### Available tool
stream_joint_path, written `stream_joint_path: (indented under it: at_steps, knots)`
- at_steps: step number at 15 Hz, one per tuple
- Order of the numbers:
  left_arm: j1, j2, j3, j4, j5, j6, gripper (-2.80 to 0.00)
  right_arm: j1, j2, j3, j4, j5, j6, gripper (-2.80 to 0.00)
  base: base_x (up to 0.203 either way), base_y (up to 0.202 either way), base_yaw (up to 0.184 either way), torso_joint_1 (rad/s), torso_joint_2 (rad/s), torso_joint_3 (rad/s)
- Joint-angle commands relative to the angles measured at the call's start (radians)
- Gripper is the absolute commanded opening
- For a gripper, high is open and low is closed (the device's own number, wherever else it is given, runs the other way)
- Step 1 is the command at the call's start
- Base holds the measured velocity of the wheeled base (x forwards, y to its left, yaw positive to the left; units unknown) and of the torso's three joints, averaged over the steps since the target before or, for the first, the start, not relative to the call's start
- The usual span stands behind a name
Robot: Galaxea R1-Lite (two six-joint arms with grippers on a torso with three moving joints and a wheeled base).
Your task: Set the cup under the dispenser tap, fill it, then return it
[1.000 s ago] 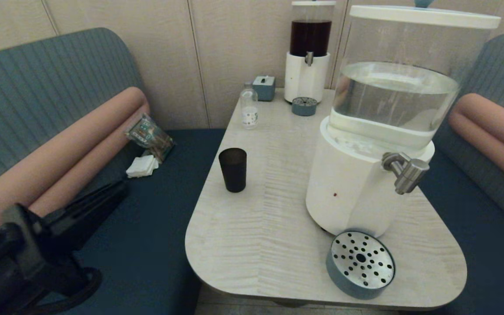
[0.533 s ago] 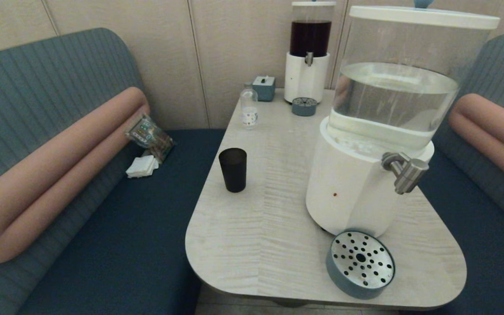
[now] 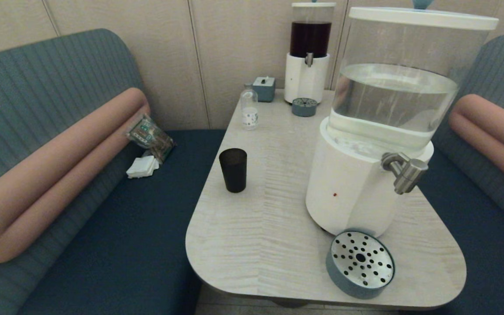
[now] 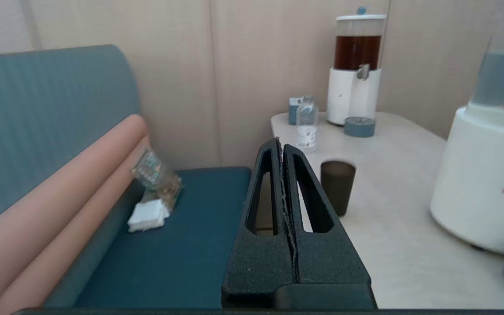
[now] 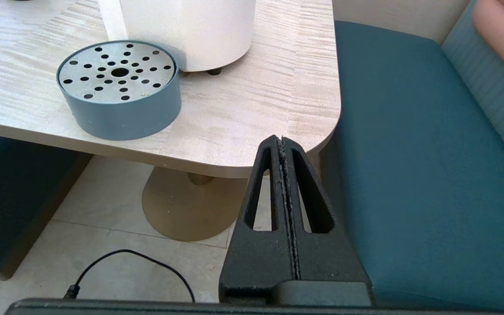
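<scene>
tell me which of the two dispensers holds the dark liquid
The small dispenser at the table's far end, beside the wall; its tank is dark brown. The large dispenser nearer the robot holds clear water.

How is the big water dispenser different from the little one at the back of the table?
The large white-based dispenser with the clear tank holds clear water; the small white-based dispenser holds dark brown liquid. The large one stands near the table's front, the small one at the far edge by the wall. The large one's steel tap is stubbier and bigger. Both have a round grey-blue perforated drip tray in front.
</scene>
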Motion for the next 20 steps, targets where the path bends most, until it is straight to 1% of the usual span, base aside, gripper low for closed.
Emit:
stream_joint_path:
  at_steps: [1, 2, 3, 5, 6, 8, 10, 13, 14, 15, 16, 18, 20]
  knots:
    - [0.011, -0.154, 0.054, 0.107, 0.0, 0.027, -2.8, 0.0, -0.001, 0.002, 0.0, 0.001, -0.001, -2.8, 0.0, 0.0, 0.0, 0.0, 0.0, 0.0]
    - [0.012, -0.167, 0.104, 0.116, 0.005, 0.063, -2.8, 0.0, -0.001, 0.001, 0.0, 0.001, -0.001, -2.8, 0.0, 0.0, 0.0, 0.0, 0.0, 0.0]
    - [0.013, -0.168, 0.157, 0.089, 0.017, 0.076, -2.8, 0.0, -0.001, 0.002, 0.0, 0.0, -0.001, -2.8, 0.0, 0.0, 0.0, 0.0, 0.0, 0.0]
    - [0.013, -0.168, 0.27, 0.064, 0.042, 0.084, -2.8, 0.0, -0.001, 0.002, 0.0, 0.001, -0.001, -2.8, 0.0, 0.0, 0.0, 0.0, 0.0, 0.0]
    - [0.013, -0.168, 0.305, 0.079, 0.051, 0.084, -2.8, 0.0, -0.001, 0.0, 0.0, 0.0, -0.001, -2.8, 0.0, 0.0, 0.0, 0.0, 0.0, 0.0]
    - [0.013, -0.168, 0.304, 0.135, 0.061, 0.086, -2.8, 0.0, -0.001, 0.0, 0.0, 0.001, -0.001, -2.8, 0.0, 0.0, 0.0, 0.0, 0.0, 0.0]
    - [0.013, -0.167, 0.304, 0.207, 0.095, 0.087, -2.8, 0.0, -0.001, 0.002, 0.0, 0.001, -0.001, -2.8, 0.0, 0.0, 0.0, 0.0, 0.0, 0.0]
    - [0.013, -0.167, 0.304, 0.224, 0.079, 0.089, -2.8, 0.0, -0.001, 0.002, 0.0, 0.0, -0.001, -2.8, 0.0, 0.0, 0.0, 0.0, 0.0, 0.0]
    - [0.013, -0.167, 0.304, 0.23, 0.04, 0.085, -2.8, 0.0, -0.001, 0.001, 0.0, -0.001, -0.001, -2.8, 0.0, 0.0, 0.0, 0.0, 0.0, 0.0]
    - [0.013, -0.167, 0.301, 0.24, 0.037, 0.081, -2.8, 0.0, -0.001, 0.002, 0.0, 0.001, -0.001, -2.8, 0.0, 0.0, 0.0, 0.0, 0.0, 0.0]
    - [0.013, -0.166, 0.303, 0.261, 0.036, 0.073, -2.8, 0.0, -0.001, 0.001, 0.0, 0.001, -0.001, -2.8, 0.0, 0.0, 0.0, 0.0, 0.0, 0.0]
    - [0.013, -0.167, 0.296, 0.293, 0.044, 0.011, -2.8, 0.0, -0.001, 0.002, 0.0, 0.001, -0.001, -2.8, 0.0, 0.0, 0.0, 0.0, 0.0, 0.0]
    - [0.014, -0.167, 0.297, 0.292, 0.052, -0.007, -2.8, 0.0, -0.001, 0.002, 0.0, 0.0, -0.001, -2.8, 0.0, 0.0, 0.0, 0.0, 0.0, 0.0]
